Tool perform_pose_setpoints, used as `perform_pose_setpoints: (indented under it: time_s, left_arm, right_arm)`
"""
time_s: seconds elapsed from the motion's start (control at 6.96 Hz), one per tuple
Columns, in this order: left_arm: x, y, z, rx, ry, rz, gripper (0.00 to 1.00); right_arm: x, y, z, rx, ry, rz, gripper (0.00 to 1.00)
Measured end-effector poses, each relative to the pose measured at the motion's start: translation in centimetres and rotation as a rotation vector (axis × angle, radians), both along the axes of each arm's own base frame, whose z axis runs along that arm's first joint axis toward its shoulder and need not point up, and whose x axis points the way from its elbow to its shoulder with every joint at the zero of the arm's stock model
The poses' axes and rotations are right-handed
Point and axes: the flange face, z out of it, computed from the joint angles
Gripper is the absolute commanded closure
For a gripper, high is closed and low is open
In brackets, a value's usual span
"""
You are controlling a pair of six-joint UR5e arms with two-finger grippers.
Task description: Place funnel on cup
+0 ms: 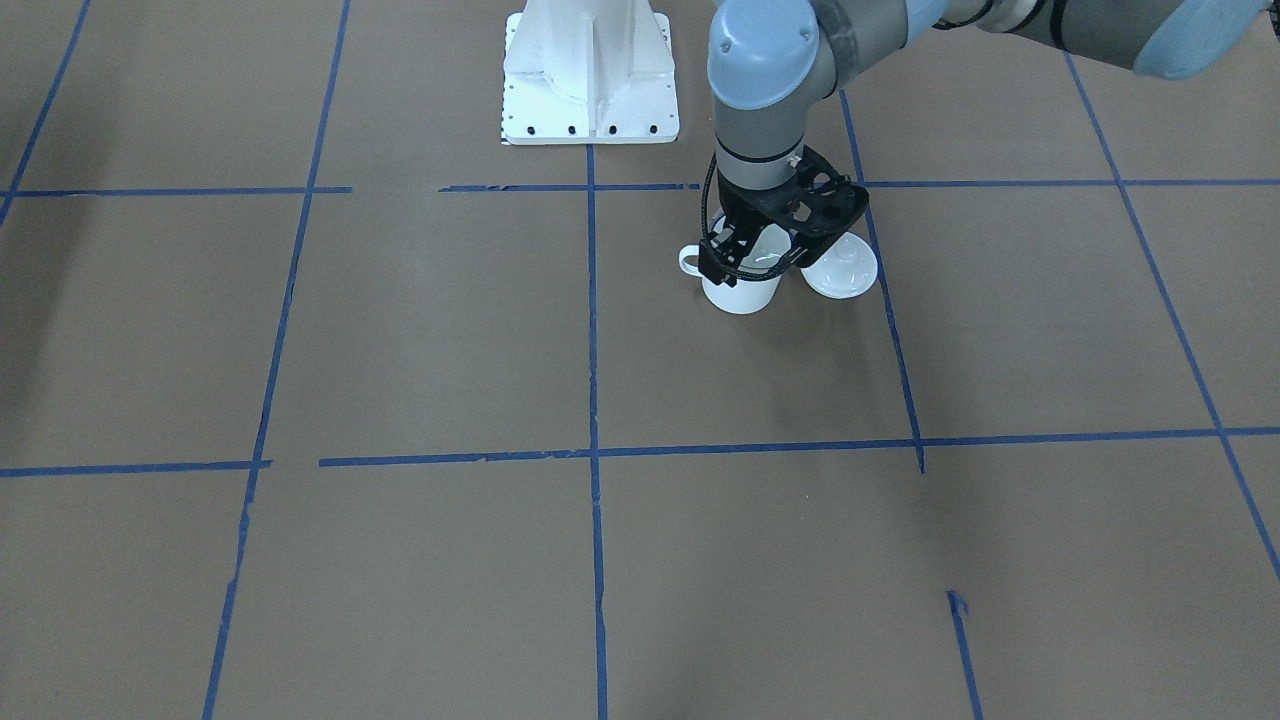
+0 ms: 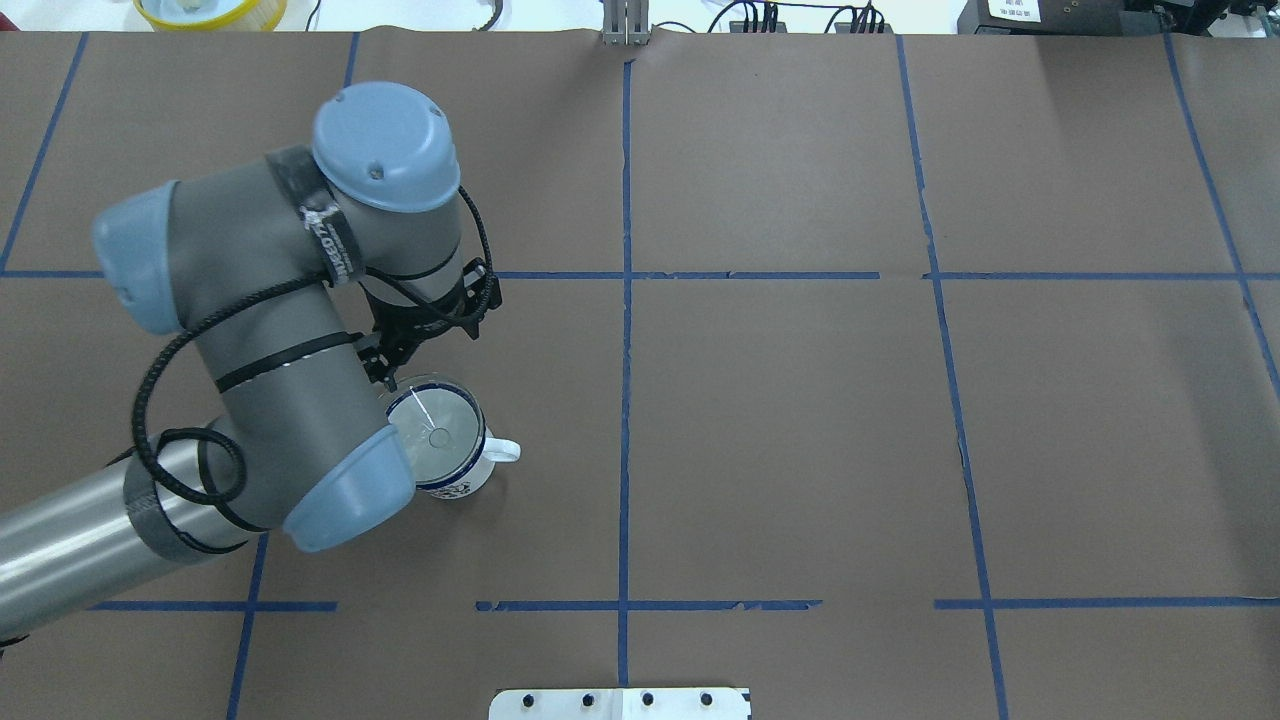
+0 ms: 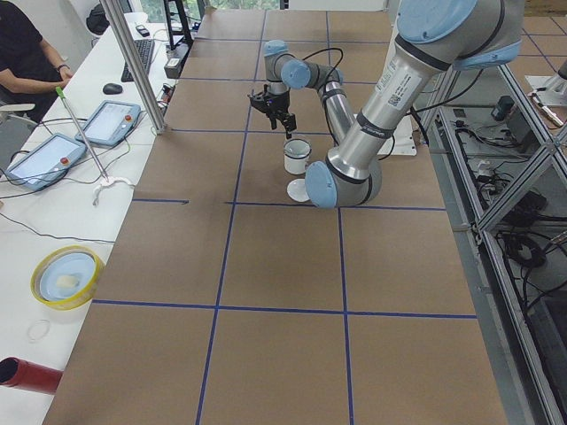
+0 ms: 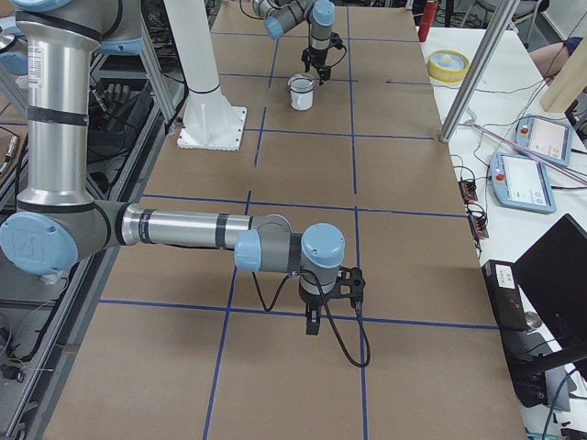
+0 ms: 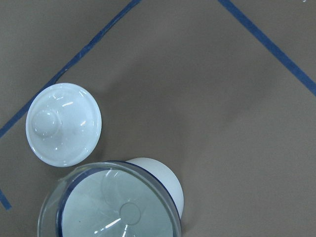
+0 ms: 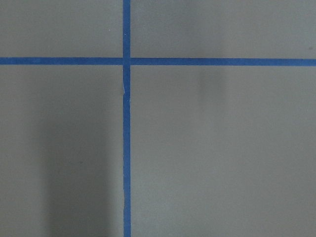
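Note:
The white cup point(image 1: 742, 292) with a dark blue rim stands on the brown table, its handle toward the table's middle point(image 2: 505, 450). The clear funnel point(image 2: 435, 435) rests in the cup's mouth, its bowl covering the rim and reaching slightly past it on one side point(image 5: 113, 207). My left gripper point(image 1: 722, 262) hangs over the cup's edge, its jaws wide open at the funnel's rim point(image 2: 390, 382). My right gripper point(image 4: 312, 321) points down over bare table far from the cup; it is wide open.
A round white knobbed lid point(image 1: 842, 268) lies on the table right beside the cup point(image 5: 63, 123). The robot's white base point(image 1: 590, 75) stands behind. A yellow bowl point(image 3: 66, 276) and tablets sit on the side bench. Blue tape lines cross the table.

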Motion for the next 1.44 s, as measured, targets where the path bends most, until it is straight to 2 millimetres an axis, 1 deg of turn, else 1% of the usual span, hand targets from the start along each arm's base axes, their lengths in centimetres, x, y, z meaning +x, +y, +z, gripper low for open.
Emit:
perform_pose_setpoints:
  time_s: [0.14, 0.29, 0.43, 0.57, 0.72, 1.01, 1.15, 1.29, 1.44]
  left_arm:
    - [-3.8, -1.8, 1.1, 0.101, 0.001, 0.079, 0.00]
    - [-8.0, -4.3, 3.2, 0.190, -0.011, 0.141, 0.00]
    - [-13.4, -6.9, 6.6, 0.262, -0.017, 0.191, 0.00]
    - [-18.9, -8.5, 11.1, 0.317, -0.009, 0.259, 0.00]
    - [-24.9, -9.0, 16.5, 0.365, -0.001, 0.348, 0.00]
    - [-37.1, -8.5, 26.0, 0.432, 0.030, 0.472, 0.00]
    - [-42.9, -8.2, 31.3, 0.469, 0.055, 0.509, 0.00]
    - [-48.0, -7.2, 36.7, 0.497, 0.093, 0.517, 0.00]
    - [-51.2, -5.2, 41.3, 0.491, 0.136, 0.492, 0.00]
  right_arm:
    - [0.0, 0.0, 0.0, 0.000, 0.000, 0.000, 0.00]
    - [0.0, 0.0, 0.0, 0.000, 0.000, 0.000, 0.00]
    - [0.0, 0.0, 0.0, 0.000, 0.000, 0.000, 0.00]
    - [0.0, 0.0, 0.0, 0.000, 0.000, 0.000, 0.00]
    - [0.0, 0.0, 0.0, -0.001, 0.000, 0.000, 0.00]
    - [0.0, 0.0, 0.0, -0.001, 0.000, 0.000, 0.00]
    - [0.0, 0.0, 0.0, 0.000, 0.000, 0.000, 0.00]
    - [0.0, 0.0, 0.0, -0.001, 0.000, 0.000, 0.00]
    - [0.0, 0.0, 0.0, -0.001, 0.000, 0.000, 0.00]
